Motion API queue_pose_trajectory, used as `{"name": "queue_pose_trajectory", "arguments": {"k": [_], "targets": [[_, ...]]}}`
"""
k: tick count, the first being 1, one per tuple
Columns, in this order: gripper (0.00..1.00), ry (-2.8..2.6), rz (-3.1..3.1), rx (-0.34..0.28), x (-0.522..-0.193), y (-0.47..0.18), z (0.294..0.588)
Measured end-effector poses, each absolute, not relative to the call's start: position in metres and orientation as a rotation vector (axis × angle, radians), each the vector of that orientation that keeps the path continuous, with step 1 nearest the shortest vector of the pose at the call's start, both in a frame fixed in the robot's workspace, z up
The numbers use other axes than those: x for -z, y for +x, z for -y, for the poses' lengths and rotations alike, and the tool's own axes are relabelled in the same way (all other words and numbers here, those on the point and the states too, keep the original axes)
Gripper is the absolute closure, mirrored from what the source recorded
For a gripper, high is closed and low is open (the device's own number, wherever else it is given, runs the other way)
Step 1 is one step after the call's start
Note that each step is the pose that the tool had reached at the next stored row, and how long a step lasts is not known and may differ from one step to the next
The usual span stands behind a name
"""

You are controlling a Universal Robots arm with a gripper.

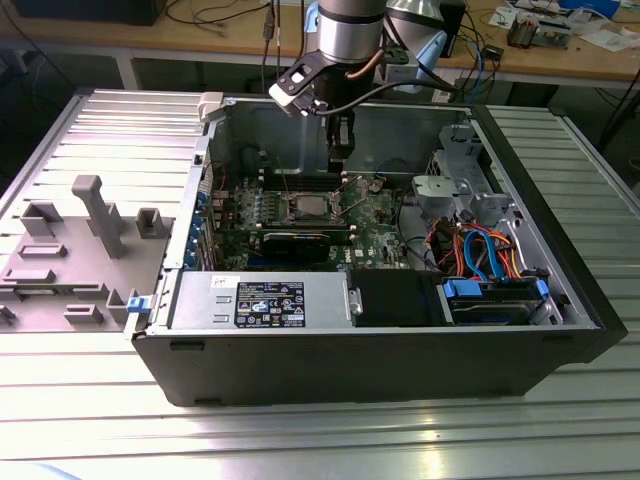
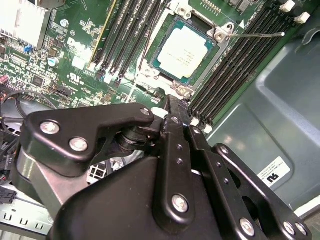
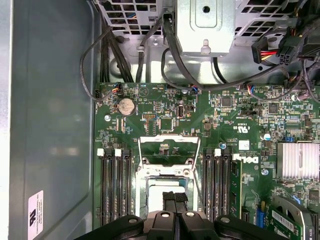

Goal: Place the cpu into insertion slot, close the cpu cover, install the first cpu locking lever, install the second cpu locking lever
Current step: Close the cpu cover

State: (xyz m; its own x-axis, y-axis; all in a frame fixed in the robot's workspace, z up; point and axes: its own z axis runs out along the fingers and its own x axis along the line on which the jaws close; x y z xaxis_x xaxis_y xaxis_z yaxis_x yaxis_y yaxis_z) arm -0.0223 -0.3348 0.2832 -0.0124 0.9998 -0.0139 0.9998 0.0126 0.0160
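Claw [image 1: 340,160] closed over the seated cpu [image 2: 186,50], cpu cover [image 3: 169,137] open.
The cpu is seen lying silver side up in the insertion slot [image 2: 220,34], on the green board inside the open computer case [image 1: 350,370] that is set on the bench [image 1: 300,440]. The claw is held just above the slot's edge, its fingers [image 3: 168,202] pressed together with nothing gripped. The cover is swung back beside the slot, off the cpu.

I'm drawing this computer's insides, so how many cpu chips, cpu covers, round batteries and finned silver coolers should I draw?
cpu: 1
cpu cover: 1
round battery: 1
finned silver cooler: 1
Total: 4
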Motion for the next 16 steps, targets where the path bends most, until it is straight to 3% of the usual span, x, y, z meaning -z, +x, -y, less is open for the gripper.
{"name": "queue_pose_trajectory", "arguments": {"k": [16], "targets": [[0.89, 2.193, -2.22, -0.003, -0.2829, -0.0182, 0.3348]]}}
